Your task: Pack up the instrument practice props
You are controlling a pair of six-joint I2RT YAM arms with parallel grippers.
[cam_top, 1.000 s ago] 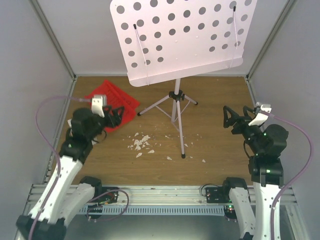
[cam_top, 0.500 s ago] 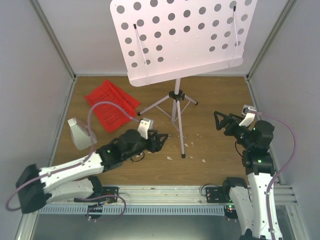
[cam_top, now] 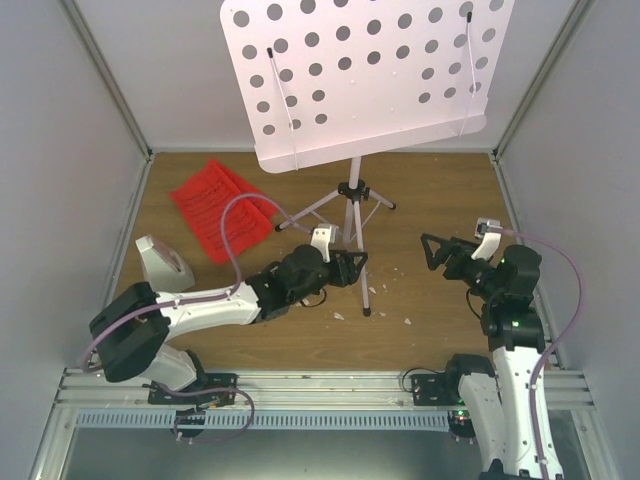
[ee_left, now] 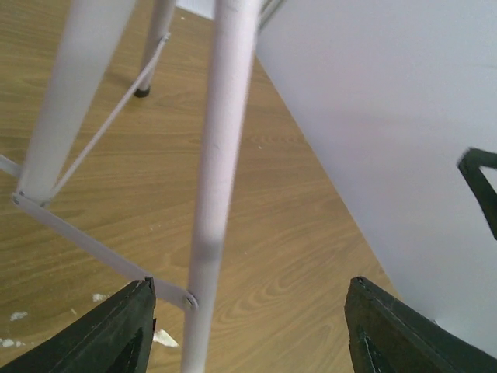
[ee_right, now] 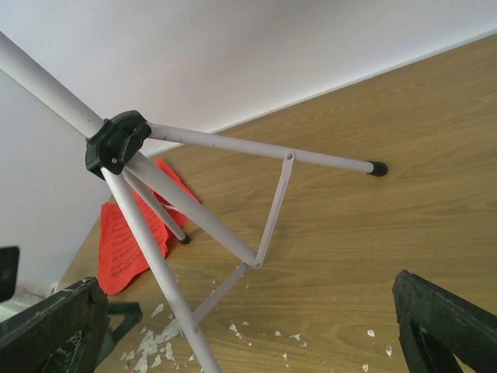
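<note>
Three props stood on the wooden surface (cam_top: 440, 190) in the overhead view. The music-stand plate (cam_top: 365, 80) rose tilted at the back on its tripod legs (cam_top: 356, 250), the red sheets (cam_top: 220, 208) lay flat at the far left, and the metronome (cam_top: 165, 262) sat near the left wall. The left gripper (cam_top: 352, 266) reached in beside the near leg, and the right gripper (cam_top: 432, 250) hung a little to the right of it, holding nothing. The stand looked top-heavy: a broad plate on thin stiff tubes, likely to tip if pulled low down.

From the left wrist, the left gripper (ee_left: 248, 295) had its jaws apart with the near leg (ee_left: 217, 171) between them, nearer the left jaw and touching neither. The smooth round tube would probably be slippery, so a firm squeeze just above the thin brace (ee_left: 78, 241) seemed the best hold.

From the right wrist, the right gripper (ee_right: 241, 311) stood wide open and empty, facing the black hub (ee_right: 116, 144) where the legs met. That hub looked the sturdiest place to steady the stand. Beyond it, the red sheets (ee_right: 124, 241) appeared thin and bendable, awkward to lift off flat wood. White crumbs (ee_right: 155, 342) lay scattered below.
</note>
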